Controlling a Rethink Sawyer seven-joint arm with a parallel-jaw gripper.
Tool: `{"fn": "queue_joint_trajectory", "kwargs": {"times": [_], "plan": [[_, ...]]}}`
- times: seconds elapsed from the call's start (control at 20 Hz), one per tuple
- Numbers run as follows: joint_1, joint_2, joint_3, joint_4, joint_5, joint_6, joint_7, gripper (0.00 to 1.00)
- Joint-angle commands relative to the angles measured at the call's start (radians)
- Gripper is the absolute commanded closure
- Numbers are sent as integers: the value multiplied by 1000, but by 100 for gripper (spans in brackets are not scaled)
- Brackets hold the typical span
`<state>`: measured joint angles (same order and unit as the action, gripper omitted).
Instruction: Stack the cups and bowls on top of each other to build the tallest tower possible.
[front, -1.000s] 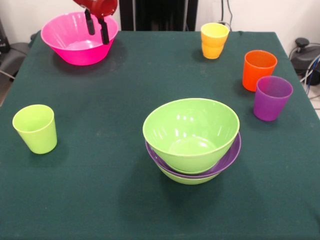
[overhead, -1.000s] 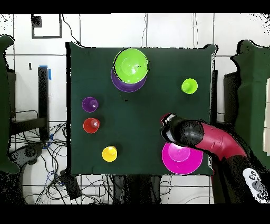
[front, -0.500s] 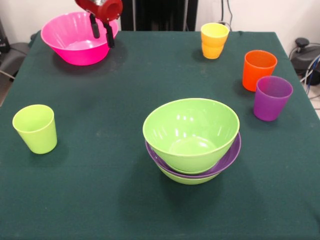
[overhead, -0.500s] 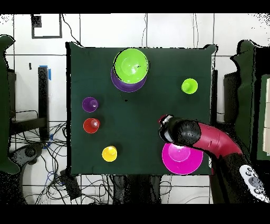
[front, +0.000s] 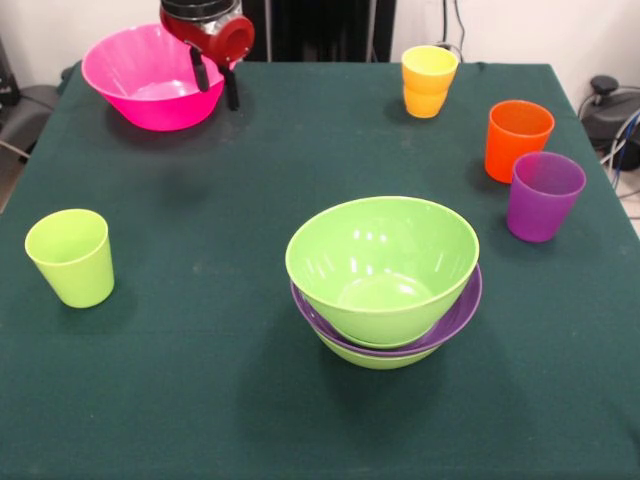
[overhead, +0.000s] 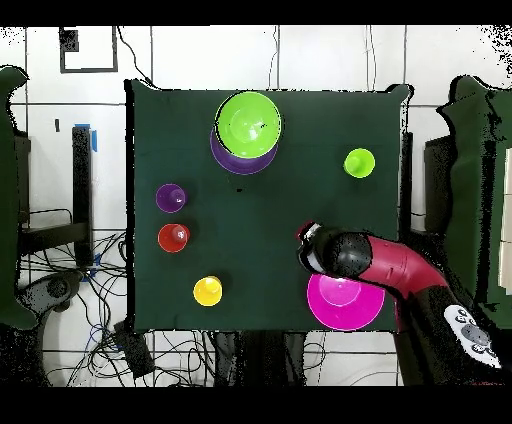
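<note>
A pink bowl (front: 150, 75) stands at the far left corner, at the lower right in the overhead view (overhead: 345, 302). My gripper (front: 216, 82) hangs open at its right rim, fingers apart with nothing held; from above it (overhead: 306, 236) shows at the bowl's edge. Mid-table stands the tower (front: 383, 282): a lime green bowl (front: 380, 258) nested in a purple bowl (front: 460, 310) on another green one, from above (overhead: 247, 125). Cups stand apart: lime green (front: 70, 257), yellow-orange (front: 428, 80), orange (front: 517, 138), purple (front: 543, 195).
The dark green table (front: 200, 380) ends close behind the pink bowl. From above, the lime cup (overhead: 359, 162), purple cup (overhead: 170, 197), orange cup (overhead: 173, 237) and yellow cup (overhead: 208, 291) ring the table; cables lie on the floor around it.
The gripper has shifted right and a little lower in the front view, from over the pink bowl's inside toward its right rim. Bowls and cups have not moved.
</note>
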<state>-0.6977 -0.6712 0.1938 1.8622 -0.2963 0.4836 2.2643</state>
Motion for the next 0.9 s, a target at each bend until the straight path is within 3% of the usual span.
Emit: {"fn": "queue_joint_trajectory", "kwargs": {"times": [0.05, 0.5, 0.9], "plan": [[6, 47, 70, -45, -89, -61, -90, 0], [-9, 90, 63, -79, -130, -66, -100, 0], [-18, 28, 80, -54, -117, -10, -104, 0]]}}
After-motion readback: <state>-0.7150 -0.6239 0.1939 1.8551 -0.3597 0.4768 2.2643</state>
